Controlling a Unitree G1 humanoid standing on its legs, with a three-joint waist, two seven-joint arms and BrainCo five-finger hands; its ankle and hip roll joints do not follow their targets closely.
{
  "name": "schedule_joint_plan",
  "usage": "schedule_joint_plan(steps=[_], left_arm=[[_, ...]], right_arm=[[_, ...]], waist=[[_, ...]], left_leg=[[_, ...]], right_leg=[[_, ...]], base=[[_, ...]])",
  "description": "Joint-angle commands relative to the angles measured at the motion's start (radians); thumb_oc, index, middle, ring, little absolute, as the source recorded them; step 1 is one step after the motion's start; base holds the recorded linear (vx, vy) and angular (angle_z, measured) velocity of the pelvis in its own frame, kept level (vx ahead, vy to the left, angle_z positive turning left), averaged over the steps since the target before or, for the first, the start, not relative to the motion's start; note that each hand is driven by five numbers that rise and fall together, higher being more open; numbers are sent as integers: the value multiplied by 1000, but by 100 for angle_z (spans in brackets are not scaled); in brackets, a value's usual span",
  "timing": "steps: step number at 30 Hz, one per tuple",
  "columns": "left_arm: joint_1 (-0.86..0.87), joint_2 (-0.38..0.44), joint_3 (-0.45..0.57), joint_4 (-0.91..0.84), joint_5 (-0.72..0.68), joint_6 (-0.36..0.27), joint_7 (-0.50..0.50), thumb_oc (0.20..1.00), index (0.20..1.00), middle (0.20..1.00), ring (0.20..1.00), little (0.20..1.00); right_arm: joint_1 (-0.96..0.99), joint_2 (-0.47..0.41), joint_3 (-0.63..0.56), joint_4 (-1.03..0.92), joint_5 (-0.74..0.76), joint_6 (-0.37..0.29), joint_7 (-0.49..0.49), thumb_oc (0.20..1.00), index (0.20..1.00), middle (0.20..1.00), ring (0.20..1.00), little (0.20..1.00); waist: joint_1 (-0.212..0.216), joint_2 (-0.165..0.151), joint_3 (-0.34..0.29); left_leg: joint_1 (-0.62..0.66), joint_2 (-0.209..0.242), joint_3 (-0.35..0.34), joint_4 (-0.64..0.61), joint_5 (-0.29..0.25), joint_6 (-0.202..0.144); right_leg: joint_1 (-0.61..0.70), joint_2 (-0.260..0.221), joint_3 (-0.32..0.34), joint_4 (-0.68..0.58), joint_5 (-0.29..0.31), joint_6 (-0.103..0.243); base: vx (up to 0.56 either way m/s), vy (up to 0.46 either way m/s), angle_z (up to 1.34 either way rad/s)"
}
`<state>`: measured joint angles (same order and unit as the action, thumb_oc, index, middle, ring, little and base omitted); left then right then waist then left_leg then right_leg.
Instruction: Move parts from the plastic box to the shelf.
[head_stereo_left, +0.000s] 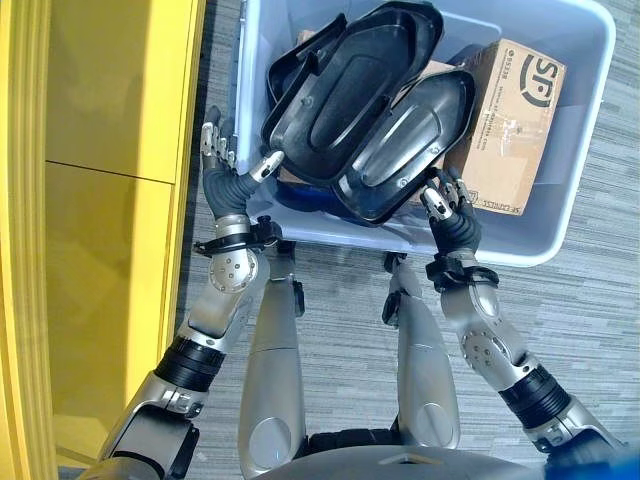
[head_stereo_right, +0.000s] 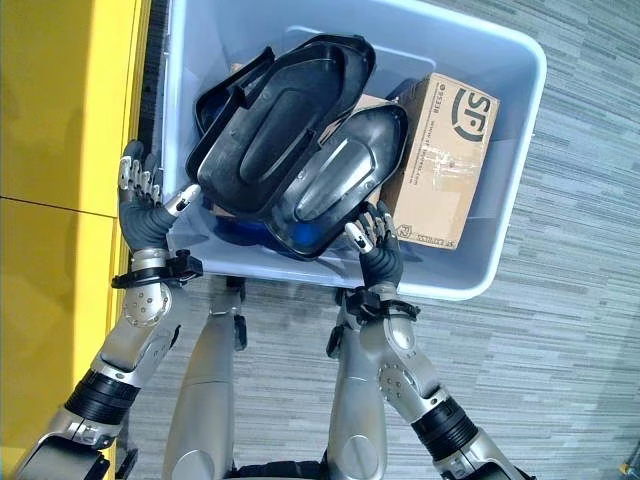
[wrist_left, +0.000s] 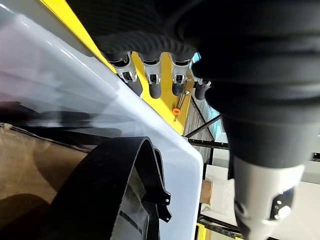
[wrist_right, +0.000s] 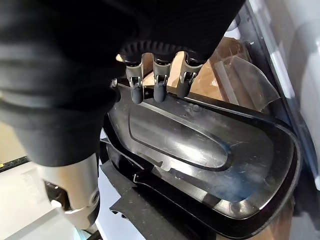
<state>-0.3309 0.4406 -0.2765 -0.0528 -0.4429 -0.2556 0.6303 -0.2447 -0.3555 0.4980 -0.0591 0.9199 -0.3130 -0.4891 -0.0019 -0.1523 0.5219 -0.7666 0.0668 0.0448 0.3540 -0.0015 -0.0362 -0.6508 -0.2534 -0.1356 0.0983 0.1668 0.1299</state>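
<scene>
My box (head_stereo_left: 585, 215) sits on the floor beside the yellow shelf (head_stereo_left: 110, 150), 2 black parts (head_stereo_left: 350, 100) stacked inside. My right hand (head_stereo_left: 447, 205) is open at the lower part's rim; my left hand (head_stereo_left: 218, 150), fingers straight, should close before lifting.

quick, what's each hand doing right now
Left hand: open, fingers straight outside the pale blue plastic box, thumb by a black moulded plastic shell part.
Right hand: fingers on the second black shell; open, not gripping yet.
</scene>
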Motion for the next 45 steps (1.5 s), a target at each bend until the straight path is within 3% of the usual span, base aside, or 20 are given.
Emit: schedule_joint_plan(steps=[1,11,12,13,25,45], left_arm=[[7,-50,-60,16,-33,32,-46,1000,1000,1000,1000,1000],[-1,-63,-77,21,-48,21,-27,1000,1000,1000,1000,1000],[-5,-63,-77,19,-49,22,-25,1000,1000,1000,1000,1000],[2,-65,-79,18,-49,24,-23,1000,1000,1000,1000,1000],[2,-64,-83,18,-45,19,-16,1000,1000,1000,1000,1000],[-14,-60,-66,38,-52,-3,-6,1000,1000,1000,1000,1000]], right_arm=[[-22,-9,-10,-19,22,-42,-17,1000,1000,1000,1000,1000],[-20,70,-36,55,-14,-50,-98,1000,1000,1000,1000,1000],[-21,72,-38,52,-19,-52,-104,1000,1000,1000,1000,1000],[-11,77,-38,54,-27,-53,-110,1000,1000,1000,1000,1000],[0,96,-66,81,-80,-46,-149,1000,1000,1000,1000,1000],[-182,147,-117,265,-252,12,-267,1000,1000,1000,1000,1000]], waist=[[-12,55,-2],[-14,62,-2],[-17,60,-2],[-16,60,-2],[-20,59,-2],[-4,52,-2]], left_leg=[[74,-33,30,-150,48,30],[80,-30,26,-139,18,27],[62,-33,30,-142,44,33],[76,-29,27,-137,18,28],[70,-30,28,-134,15,30],[39,-38,22,-126,31,44]], right_leg=[[31,-14,22,90,-10,36],[33,-11,27,102,-34,39],[16,-13,27,97,-13,34],[30,-10,27,103,-34,39],[24,-12,29,104,-33,40],[9,-16,19,106,-14,39]], base=[[0,0,0],[10,1,0],[0,0,0],[0,0,0],[5,0,0],[-7,4,1]])
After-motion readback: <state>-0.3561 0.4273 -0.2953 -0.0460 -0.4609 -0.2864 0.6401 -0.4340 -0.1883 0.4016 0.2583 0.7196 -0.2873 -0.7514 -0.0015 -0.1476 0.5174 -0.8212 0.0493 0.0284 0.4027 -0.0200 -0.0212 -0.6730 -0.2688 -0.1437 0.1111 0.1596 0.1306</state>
